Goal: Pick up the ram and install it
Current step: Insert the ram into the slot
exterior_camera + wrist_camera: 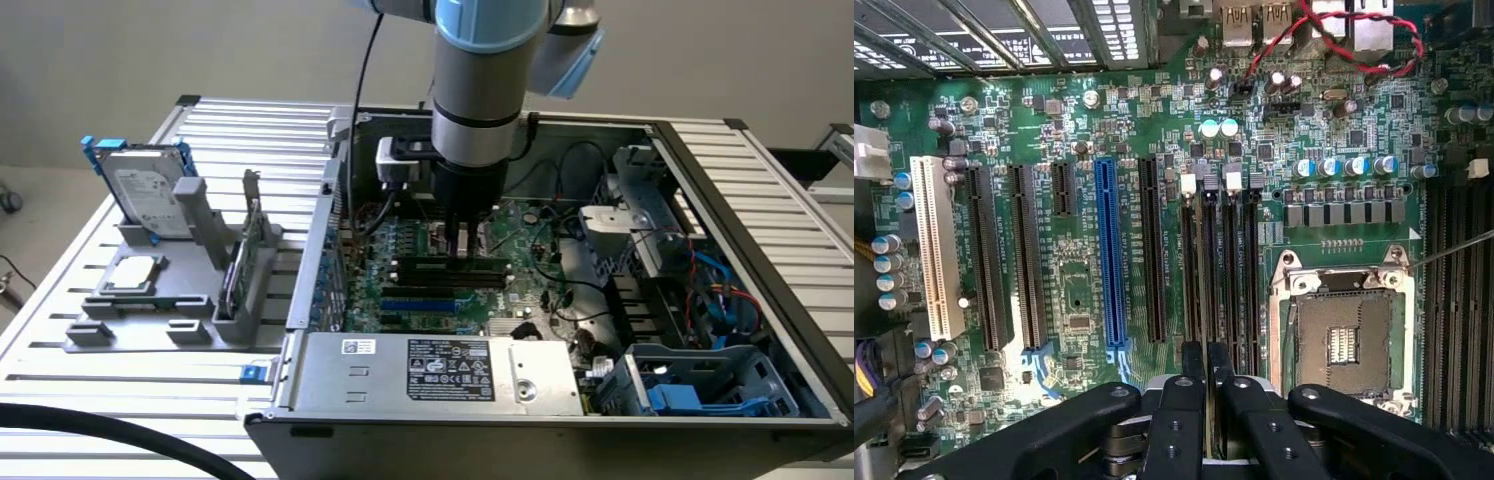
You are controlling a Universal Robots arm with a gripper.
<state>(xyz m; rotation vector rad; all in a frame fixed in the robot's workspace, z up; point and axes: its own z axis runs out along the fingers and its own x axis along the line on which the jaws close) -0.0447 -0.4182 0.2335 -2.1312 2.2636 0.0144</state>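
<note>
Centre frame, gripper (pixel 462 240) fingers (pixel 1181 410) pinch long thin dark-green ram stick (pixel 1208 300) at black mem slots (pixel 1249 270); pickup done, seating unconfirmed.

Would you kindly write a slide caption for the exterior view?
Arm reaches into the open computer case, jaws closed on the memory stick over the motherboard.

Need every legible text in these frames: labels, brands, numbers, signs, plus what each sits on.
No text can be quoted as it reads.
Black label on the power supply: print and symbols, too small to read.
White sticker on the same housing: too small to read.
Hard drive label: blurred.
Motherboard lettering, white print between the slots: too small to read.
</note>
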